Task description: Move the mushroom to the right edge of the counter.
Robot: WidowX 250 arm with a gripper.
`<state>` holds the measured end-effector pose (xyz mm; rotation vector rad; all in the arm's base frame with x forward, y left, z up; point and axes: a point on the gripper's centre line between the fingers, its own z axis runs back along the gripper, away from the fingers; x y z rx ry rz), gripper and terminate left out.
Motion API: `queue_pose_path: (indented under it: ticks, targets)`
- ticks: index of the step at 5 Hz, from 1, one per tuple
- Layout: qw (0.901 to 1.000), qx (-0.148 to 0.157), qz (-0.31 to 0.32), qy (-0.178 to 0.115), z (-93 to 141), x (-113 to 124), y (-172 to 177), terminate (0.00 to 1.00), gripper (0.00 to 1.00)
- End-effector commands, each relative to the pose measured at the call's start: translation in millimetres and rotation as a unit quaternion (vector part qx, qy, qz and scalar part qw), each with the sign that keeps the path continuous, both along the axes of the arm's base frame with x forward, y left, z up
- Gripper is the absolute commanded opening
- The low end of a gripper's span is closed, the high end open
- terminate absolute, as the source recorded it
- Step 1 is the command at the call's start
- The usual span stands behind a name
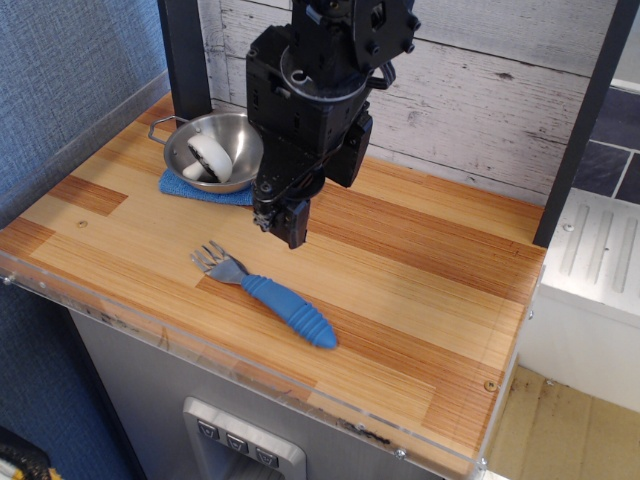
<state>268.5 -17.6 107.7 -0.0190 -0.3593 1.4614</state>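
While the black robot arm hangs over the middle-back part of the counter (420,300), its gripper (283,222) points down with its dark tip well above the planks, and from this angle the fingers overlap so I cannot tell whether they are parted or closed; nothing is seen held in them. The white toy mushroom (209,158) lies on its side inside the steel bowl (238,136), which sits near the back-left corner of the counter, close to the dark post there. The bowl rests on a blue cloth (205,189) whose edge shows along the bowl's front side. The gripper's tip is just to the right of the bowl and cloth, apart from both. A fork with a blue ridged handle (270,298) lies flat toward the front edge, left of centre, its metal tines pointing toward the left side and its handle angled toward the front right. Beyond the counter's right edge is a white ridged surface (600,250).
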Motion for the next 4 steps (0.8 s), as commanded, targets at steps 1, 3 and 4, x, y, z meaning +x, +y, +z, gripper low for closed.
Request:
queue_pose_path:
  ticks: [1,3,4]
  targets:
    - [1.0000,0.000,0.000,0.000,0,0,0,0.00,1.00]
    - [0.9993,0.030,-0.013,0.018,0,5,45,0.00,1.00]
    - [0.9986,0.042,-0.025,0.020,2,9,64,0.00,1.00]
